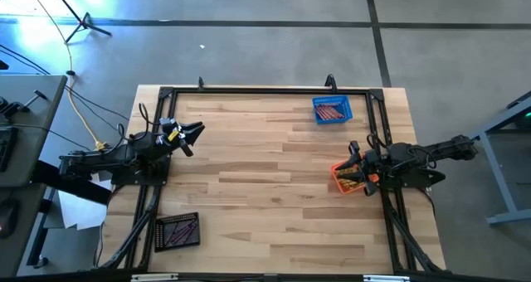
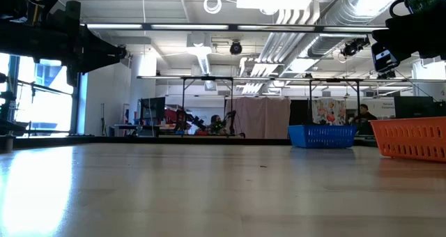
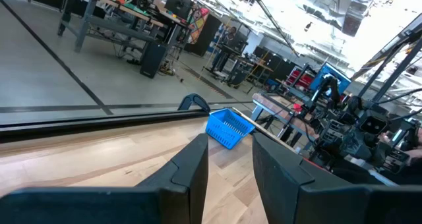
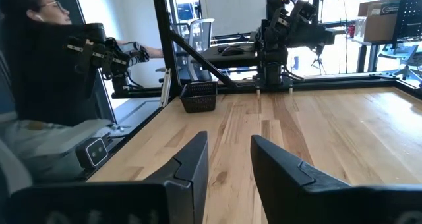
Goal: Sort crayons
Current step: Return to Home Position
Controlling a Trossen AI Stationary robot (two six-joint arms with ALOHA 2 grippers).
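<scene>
I count three mesh baskets: one blue basket (image 1: 316, 104) at upper right, one orange basket (image 1: 335, 171) at right, and one black basket (image 1: 158, 232) at lower left. Each holds several crayons (image 1: 333, 112), too small to count. I have two grippers: my left gripper (image 1: 196, 139) and my right gripper (image 1: 353, 158).

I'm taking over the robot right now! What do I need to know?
Left gripper: fingers open, empty, raised at the table's left side.
Right gripper: fingers open, empty, raised near the orange basket.
Red crayons lie in the blue basket, yellow crayons in the orange basket, purple crayons in the black basket.
Done: every crayon in view is in a basket.
Left: likely only parking the arms.
</scene>
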